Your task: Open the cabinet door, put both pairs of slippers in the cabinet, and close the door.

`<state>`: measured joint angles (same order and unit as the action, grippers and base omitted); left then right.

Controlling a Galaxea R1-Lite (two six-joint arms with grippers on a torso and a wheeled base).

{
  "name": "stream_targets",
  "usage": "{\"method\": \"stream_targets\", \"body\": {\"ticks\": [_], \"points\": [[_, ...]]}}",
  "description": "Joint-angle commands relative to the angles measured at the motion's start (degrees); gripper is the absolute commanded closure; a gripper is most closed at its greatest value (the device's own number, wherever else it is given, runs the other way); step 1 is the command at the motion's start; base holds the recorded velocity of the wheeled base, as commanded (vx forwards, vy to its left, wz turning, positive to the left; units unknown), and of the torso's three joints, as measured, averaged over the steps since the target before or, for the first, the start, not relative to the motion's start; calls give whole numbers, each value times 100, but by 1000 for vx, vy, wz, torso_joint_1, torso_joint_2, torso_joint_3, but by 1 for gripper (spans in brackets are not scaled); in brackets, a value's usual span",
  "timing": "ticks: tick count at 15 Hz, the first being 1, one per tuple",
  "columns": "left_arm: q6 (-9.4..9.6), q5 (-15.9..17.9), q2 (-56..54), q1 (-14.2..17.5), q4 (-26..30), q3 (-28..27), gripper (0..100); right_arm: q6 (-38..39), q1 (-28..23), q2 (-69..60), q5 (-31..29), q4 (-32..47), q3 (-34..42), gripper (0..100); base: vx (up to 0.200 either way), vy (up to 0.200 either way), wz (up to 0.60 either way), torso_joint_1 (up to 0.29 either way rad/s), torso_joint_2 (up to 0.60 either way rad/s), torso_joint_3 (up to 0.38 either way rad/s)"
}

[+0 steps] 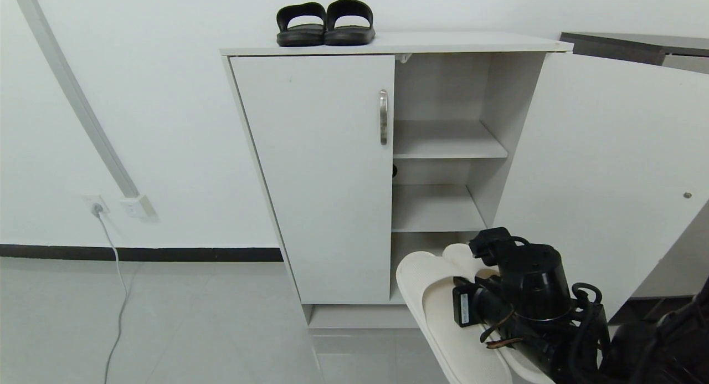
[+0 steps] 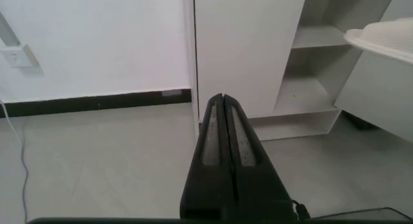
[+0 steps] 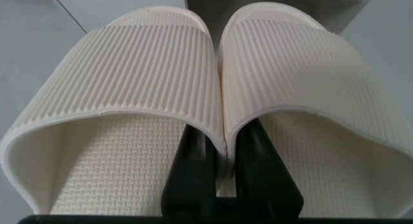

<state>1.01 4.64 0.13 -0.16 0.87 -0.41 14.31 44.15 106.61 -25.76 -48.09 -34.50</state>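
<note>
A white cabinet (image 1: 310, 173) stands against the wall with its right door (image 1: 604, 168) swung open and its left door shut. A pair of black slippers (image 1: 325, 22) rests on the cabinet top. My right gripper (image 3: 222, 175) is shut on the inner edges of a pair of white slippers (image 1: 443, 306), held side by side in front of the open bottom compartment (image 1: 412, 251). The ribbed straps of the white slippers (image 3: 213, 75) lie just beyond the fingers. My left gripper (image 2: 222, 130) is shut with nothing in it, out in front of the cabinet (image 2: 248, 50).
Two shelves (image 1: 443, 143) show inside the open right half. A power cable (image 1: 119, 295) hangs from a wall socket at the left and trails over the floor. A grey piece of furniture (image 1: 631, 46) stands behind the open door.
</note>
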Motion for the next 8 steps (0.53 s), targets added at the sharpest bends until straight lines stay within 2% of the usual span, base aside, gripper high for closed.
{"method": "stream_targets", "body": {"ticks": [1,4,7,8], "points": [[75,28,-5,-2,-87,33,100,-16,14,44,1,-60,5,100,0,0,0,0,0,0],[13,28,-5,-2,-87,33,100,-25,23,203,-122,-95,-198,100,0,0,0,0,0,0],[31,28,-5,-2,-87,24,100,-78,49,440,-676,-78,-681,100,0,0,0,0,0,0],[22,28,-5,-2,-87,33,100,-130,102,651,-992,-69,-1050,100,0,0,0,0,0,0]]}}
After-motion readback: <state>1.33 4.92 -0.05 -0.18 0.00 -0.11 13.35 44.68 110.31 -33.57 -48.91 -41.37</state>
